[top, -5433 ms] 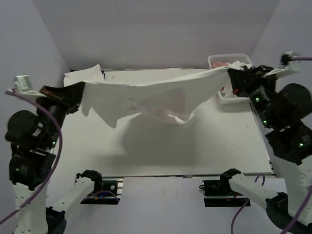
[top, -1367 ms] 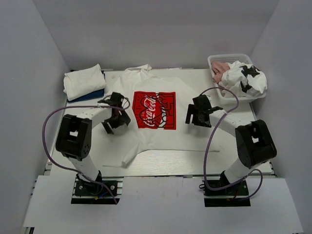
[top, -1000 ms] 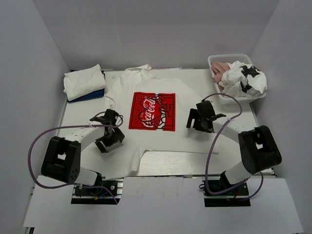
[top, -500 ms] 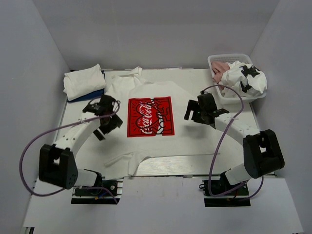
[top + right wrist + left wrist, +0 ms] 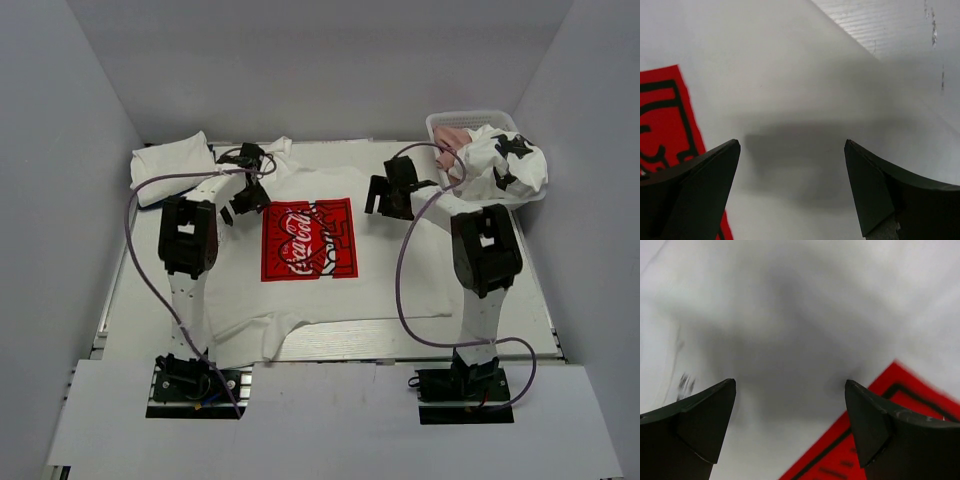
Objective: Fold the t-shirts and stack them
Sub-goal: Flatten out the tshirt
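A white t-shirt [image 5: 385,270] with a red rectangular print [image 5: 308,238] lies spread flat, print up, in the middle of the table. My left gripper [image 5: 243,200] hovers open over its far left shoulder, beside the print's corner [image 5: 912,405]. My right gripper [image 5: 383,198] hovers open over the far side, near the hem. In both wrist views the fingers [image 5: 700,415] [image 5: 880,185] stand wide apart above white cloth [image 5: 790,90] and hold nothing. A folded white tee [image 5: 168,165] lies at the far left. A white tee with black patches [image 5: 505,165] and a dusty-pink one [image 5: 452,137] fill the basket.
The white plastic lattice basket [image 5: 470,119] stands at the far right corner, close to my right gripper. Grey walls close in the table on three sides. Bare ribbed table top [image 5: 900,30] shows past the shirt's right edge. Both arms' cables loop over the shirt.
The shirt, earlier stretched in the air between both grippers, now lies flat. In the last second both open grippers slid from mid-shirt toward its far side.
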You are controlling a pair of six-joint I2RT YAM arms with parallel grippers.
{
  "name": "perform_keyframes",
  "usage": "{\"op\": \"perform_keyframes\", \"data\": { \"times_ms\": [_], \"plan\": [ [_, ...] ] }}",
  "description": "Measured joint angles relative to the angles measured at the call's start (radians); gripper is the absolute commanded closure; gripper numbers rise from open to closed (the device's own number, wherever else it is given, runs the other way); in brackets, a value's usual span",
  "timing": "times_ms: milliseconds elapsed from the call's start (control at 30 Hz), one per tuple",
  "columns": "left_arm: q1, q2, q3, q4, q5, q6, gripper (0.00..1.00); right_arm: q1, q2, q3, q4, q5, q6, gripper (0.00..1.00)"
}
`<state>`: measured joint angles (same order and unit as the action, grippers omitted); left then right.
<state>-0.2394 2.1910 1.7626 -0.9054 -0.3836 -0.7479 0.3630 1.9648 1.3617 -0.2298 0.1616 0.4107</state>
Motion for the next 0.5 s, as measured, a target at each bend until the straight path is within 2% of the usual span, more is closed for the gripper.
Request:
{"op": "perform_keyframes", "data": {
  "times_ms": [200,300,500],
  "plan": [
    [0.031,0.216,0.31,-0.003,0.035,0.093,0.0,-0.04,0.139,0.164,-0.066,-0.012,0.0,0.1],
    [0.04,0.285,0.417,0.012,0.06,0.123,0.0,-0.067,0.204,0.259,-0.098,-0.038,0.004,0.1],
    [0.052,0.306,0.45,0.023,0.08,0.164,0.0,-0.09,0.244,0.322,-0.109,-0.098,-0.028,0.1]
  ]
}}
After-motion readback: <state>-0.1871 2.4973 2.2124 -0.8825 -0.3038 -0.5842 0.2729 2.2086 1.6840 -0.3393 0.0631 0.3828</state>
